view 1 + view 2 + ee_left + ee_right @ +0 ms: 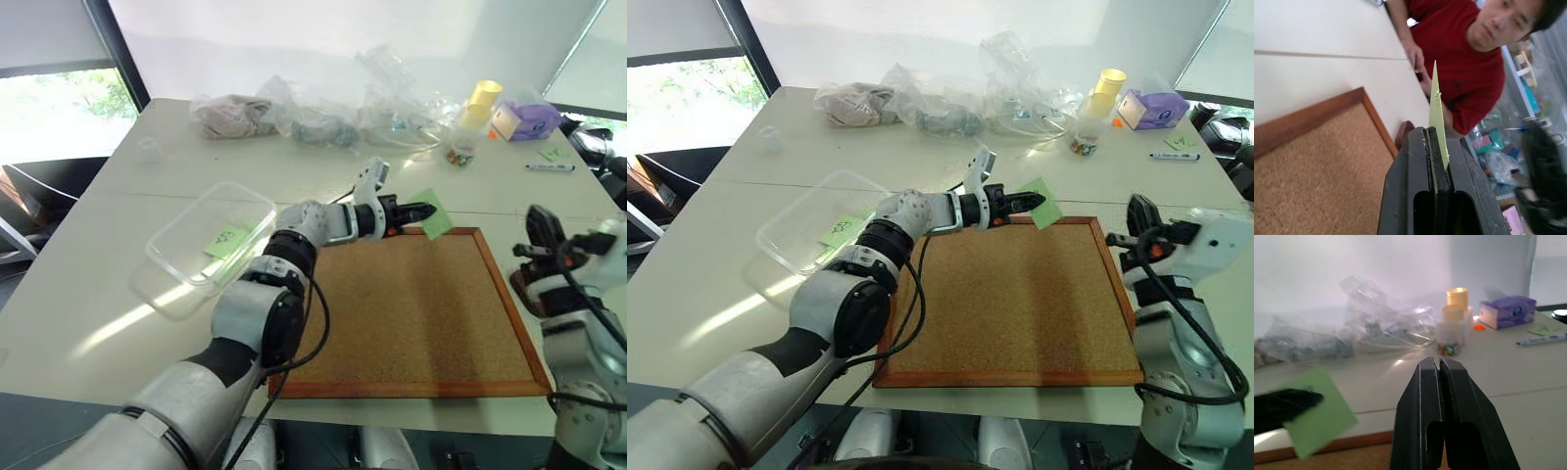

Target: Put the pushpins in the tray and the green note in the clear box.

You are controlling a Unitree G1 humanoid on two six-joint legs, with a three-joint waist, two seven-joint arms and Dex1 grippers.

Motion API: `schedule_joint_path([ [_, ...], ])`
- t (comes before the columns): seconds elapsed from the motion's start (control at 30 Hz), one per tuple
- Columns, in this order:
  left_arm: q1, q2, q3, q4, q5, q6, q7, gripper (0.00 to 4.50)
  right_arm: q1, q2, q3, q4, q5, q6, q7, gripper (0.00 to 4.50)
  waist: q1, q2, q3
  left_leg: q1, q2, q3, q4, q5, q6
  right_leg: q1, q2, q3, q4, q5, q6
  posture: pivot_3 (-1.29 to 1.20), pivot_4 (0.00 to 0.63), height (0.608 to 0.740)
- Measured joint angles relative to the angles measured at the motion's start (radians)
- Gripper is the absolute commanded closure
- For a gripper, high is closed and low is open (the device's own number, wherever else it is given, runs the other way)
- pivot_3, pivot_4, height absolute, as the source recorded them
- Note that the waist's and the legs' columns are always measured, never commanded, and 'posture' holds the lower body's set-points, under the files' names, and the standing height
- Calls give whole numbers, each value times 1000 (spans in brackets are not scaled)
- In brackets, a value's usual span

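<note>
My left gripper (423,211) is shut on the edge of a pale-green note (434,214), holding it in the air over the far edge of the corkboard (411,313). In the left wrist view the green note (1437,110) stands edge-on between the closed fingers (1418,161). The clear box (208,235) lies on the table to the left with another green note (227,240) inside. My right gripper (541,223) is shut and empty beside the board's right edge. Small coloured pushpins (1448,349) sit in a clear cup at the back. A dark-brown rim, seemingly the tray (1403,133), peeks past the board's frame.
Crumpled clear plastic bags (323,122) line the back of the table, with yellow cups (481,103), a purple tissue box (526,120), a marker (549,167) and one more green note (552,153). A person in a red shirt (1459,54) sits at the table's right side.
</note>
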Motion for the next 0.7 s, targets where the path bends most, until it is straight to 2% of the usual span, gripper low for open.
schedule_joint_path([
  [0.13, 126, 33, -127, -229, 6, 90, -75, 4446, 12, -63, -27, 156, -47, 63, -24, 4500, 0, 2, 0, 1, 0, 0, 0, 0, -1, 0, 0, 0, 2, 0, 0, 0, 150, 740],
  [0.27, 248, 60, -229, -438, 12, 148, -84, 4446, -5, -107, -32, 302, -79, 54, 5, 4500, 0, 4, 0, 1, 0, -1, 0, 1, -1, 0, 0, 0, 2, 0, 0, 0, 150, 740],
  [0.53, 340, 66, -241, -631, -13, 214, -9, 4446, -47, -139, -57, 440, -69, 89, 36, 4500, 1, 5, 0, 1, 0, -1, 0, 1, -1, 0, 0, 0, 2, 0, 0, 0, 150, 740],
  [0.63, 356, 59, -241, -640, -23, 220, 9, 4500, -55, -139, -71, 456, -60, 97, 42, 3551, 2, 5, 0, 1, 0, -1, 0, 1, -1, 1, 0, 0, 2, 0, 0, 0, 150, 740],
  [0.7, 360, 55, -241, -646, -26, 221, 20, 4500, -55, -139, -74, 469, -55, 102, 50, 2644, 2, 5, 0, 1, 0, -1, 0, 1, -1, 1, 0, 0, 2, 0, 0, 0, 150, 740],
])
